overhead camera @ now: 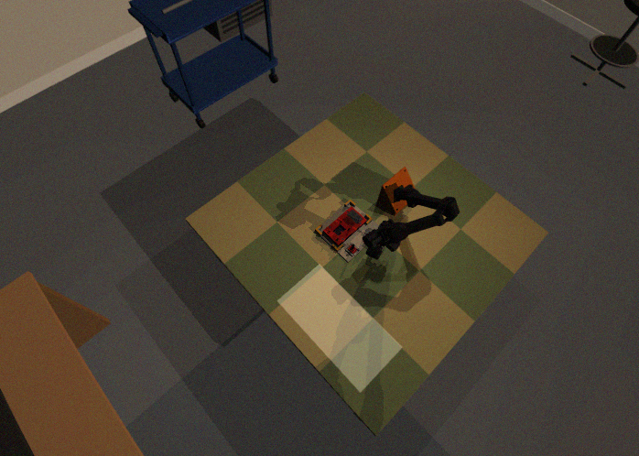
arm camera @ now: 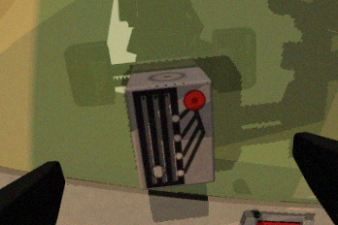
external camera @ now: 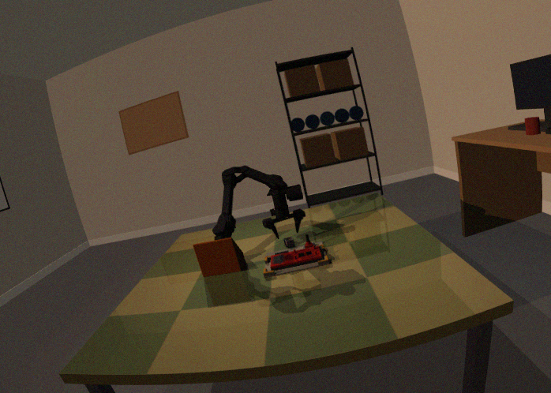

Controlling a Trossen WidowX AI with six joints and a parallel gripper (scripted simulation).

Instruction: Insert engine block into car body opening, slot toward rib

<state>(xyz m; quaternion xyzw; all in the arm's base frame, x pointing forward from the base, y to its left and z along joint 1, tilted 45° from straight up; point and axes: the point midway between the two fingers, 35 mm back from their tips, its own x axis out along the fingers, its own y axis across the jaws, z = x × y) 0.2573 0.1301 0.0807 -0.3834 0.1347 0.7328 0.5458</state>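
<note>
The engine block [external camera: 289, 242] [arm camera: 170, 138] is a small grey block with dark slots and a red disc on its upper face. It stands on the green table area beside the grey base plate [arm camera: 102, 196]. In the top view the arm hides it. The red car body [overhead camera: 342, 227] [external camera: 294, 259] lies on the base plate, with dark recesses in its top; which is the opening, and the rib, I cannot make out. My gripper [overhead camera: 367, 244] [external camera: 287, 235] [arm camera: 180, 159] is open and empty, pointing down above the engine block, with one finger to each side of it.
A small red piece with a black upright knob [overhead camera: 352, 248] [external camera: 307, 242] stands on the base plate near the car body. Yellow corner pieces surround the car body. An orange wedge [overhead camera: 395, 195] [external camera: 217, 258] stands by the arm's base.
</note>
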